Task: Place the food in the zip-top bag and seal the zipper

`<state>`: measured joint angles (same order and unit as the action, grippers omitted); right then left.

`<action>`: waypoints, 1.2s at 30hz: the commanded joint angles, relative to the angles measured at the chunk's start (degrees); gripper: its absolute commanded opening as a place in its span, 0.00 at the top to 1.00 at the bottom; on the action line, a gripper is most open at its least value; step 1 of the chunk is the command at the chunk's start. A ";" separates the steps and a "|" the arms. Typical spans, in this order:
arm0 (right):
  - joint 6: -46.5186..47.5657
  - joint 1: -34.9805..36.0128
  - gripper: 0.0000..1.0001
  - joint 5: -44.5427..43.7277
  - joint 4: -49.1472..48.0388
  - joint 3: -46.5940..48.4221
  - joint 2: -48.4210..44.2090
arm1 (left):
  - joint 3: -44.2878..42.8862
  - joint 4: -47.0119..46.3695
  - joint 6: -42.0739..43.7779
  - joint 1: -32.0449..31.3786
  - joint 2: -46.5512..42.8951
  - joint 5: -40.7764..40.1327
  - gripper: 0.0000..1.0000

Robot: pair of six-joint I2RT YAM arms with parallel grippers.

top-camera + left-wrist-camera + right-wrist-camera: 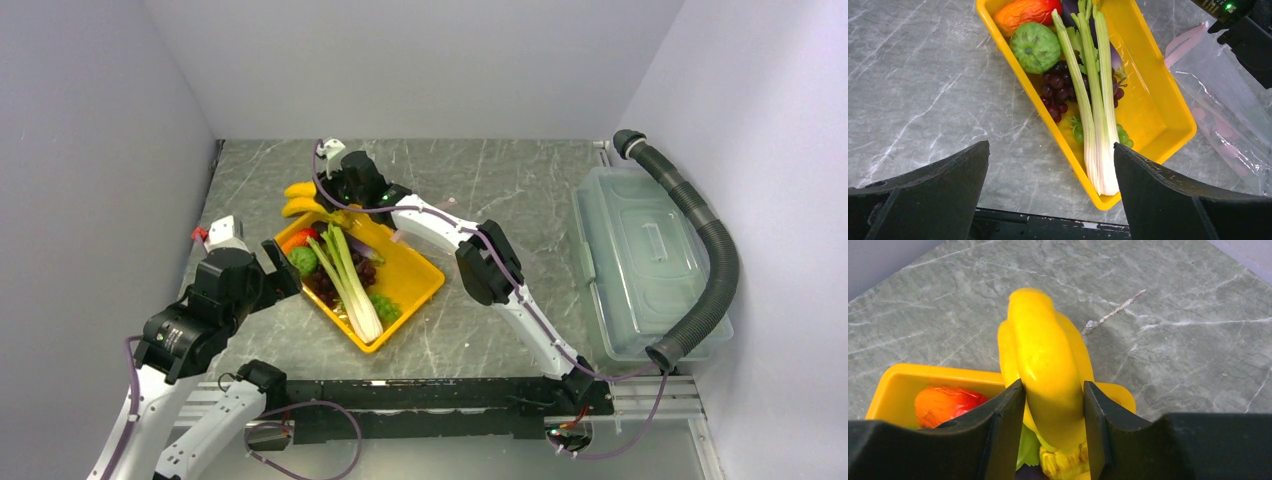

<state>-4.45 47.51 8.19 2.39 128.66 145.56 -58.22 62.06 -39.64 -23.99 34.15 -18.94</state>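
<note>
Up top first: the right arm stretches across the table to the far left corner of the yellow tray (428,272), and the right gripper (322,205) is down on the bananas (298,198), which are right over that corner, reaching out past the rim. The left gripper (285,275) hangs just off the tray's near left side, and the celery stalk (350,280) lies lengthwise in the tray. Off to the right stand a translucent lidded bin (640,250) and a black ribbed hose (715,250) curling over its edge. Over to the left wrist camera: the left gripper (1050,150) is spread wide with nothing between its fingers (938,195), looking down on the tray (1168,105). Inside it are the celery stalk (1093,100), purple grapes (1055,92), green grapes (1124,137) near the low end, a round green piece (1035,45) and an orange-red piece (1025,11) at the top. The zip-top bag (1228,100) lies flat on the table just beside the tray's right wall, its pink zipper (1184,44) at the upper end, partly under the right arm. Now the right wrist camera: the right gripper (1054,385) is pinching the bananas (1048,355), one finger (1003,425) pressed to each flank of the bunch, stem end towards the camera. The tray's corner (898,377) and the orange-red piece (945,402) show underneath; whether the bunch has left the tray, I cannot tell.
</note>
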 commanded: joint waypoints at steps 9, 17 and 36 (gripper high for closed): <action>1.54 0.30 0.82 3.50 -6.44 -4.97 -3.43 | -0.99 0.17 0.22 -0.08 -0.74 -0.83 0.00; 3.92 1.58 1.00 1.49 -13.15 -11.40 -9.19 | -0.87 0.15 0.33 -0.08 -0.88 -1.25 0.00; 9.98 2.84 1.00 -6.04 -23.09 -24.04 -22.90 | -0.79 -0.26 0.18 -0.09 -1.52 -1.50 0.00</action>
<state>4.14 50.19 4.51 -13.96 107.33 129.05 -58.22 62.08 -39.64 -23.99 33.26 -19.38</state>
